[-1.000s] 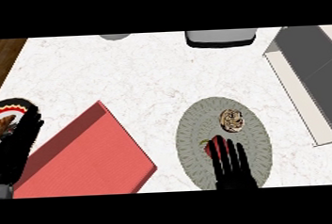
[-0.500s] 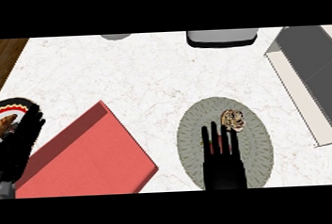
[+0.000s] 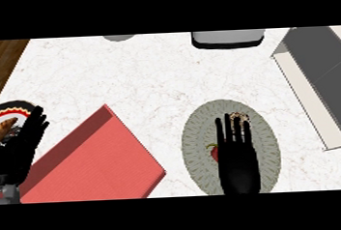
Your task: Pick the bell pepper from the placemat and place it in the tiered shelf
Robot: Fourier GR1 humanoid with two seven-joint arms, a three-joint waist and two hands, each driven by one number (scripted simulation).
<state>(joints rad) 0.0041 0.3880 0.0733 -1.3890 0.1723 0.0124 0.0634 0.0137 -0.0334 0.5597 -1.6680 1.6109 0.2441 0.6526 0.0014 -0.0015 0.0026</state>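
Observation:
A grey oval placemat (image 3: pixel 263 132) lies on the counter right of centre. On it a red bell pepper (image 3: pixel 213 151) shows only as a thin sliver, mostly hidden under my right hand (image 3: pixel 236 155). That hand is open, fingers straight and pointing away from me, its tips reaching a small brown item (image 3: pixel 238 116) on the mat. The grey tiered shelf (image 3: pixel 320 76) stands at the right edge. My left hand (image 3: pixel 23 142) rests open at the left edge, fingers up.
A red box (image 3: pixel 90 161) lies left of the placemat. A patterned plate (image 3: pixel 4 119) with food sits at the far left behind my left hand. A grey container (image 3: pixel 227 38) and a grey dish (image 3: pixel 119 37) stand along the back edge.
My right hand has slid forward over the placemat, covering most of the bell pepper and reaching the brown item. The left hand has moved slightly to the right.

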